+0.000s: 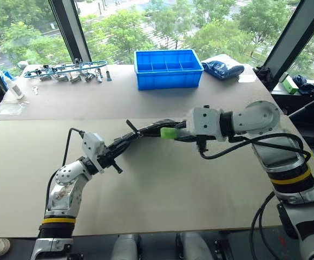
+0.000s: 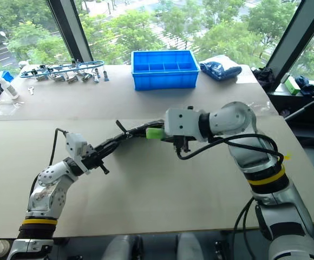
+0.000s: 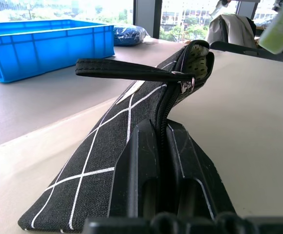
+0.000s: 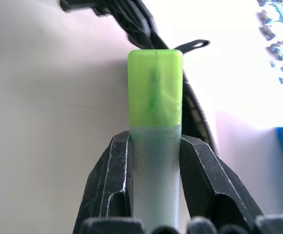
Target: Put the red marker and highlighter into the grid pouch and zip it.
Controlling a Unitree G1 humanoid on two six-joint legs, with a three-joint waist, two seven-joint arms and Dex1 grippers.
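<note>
The lower barrel of the highlighter (image 4: pixel 155 161) is hidden between the right gripper (image 4: pixel 155 183) fingers and cut off by the picture's edge. The grid pouch (image 3: pixel 131 141) has its near edge hidden inside the left gripper (image 3: pixel 163 165), and its inside is too dark to make out. Small metal items (image 1: pixel 70 73) at the table's (image 1: pixel 162 189) far edge are too small to identify.

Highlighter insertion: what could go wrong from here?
1. The highlighter is pinched by its pale body alone, its green cap leading; a knock on the pouch rim could tilt it or slide it out of the right tool.
2. The grid pouch hangs raised from the left tool, clamped at one end. Its open mouth looks narrow and unsupported, so it may fold away when pushed.
</note>
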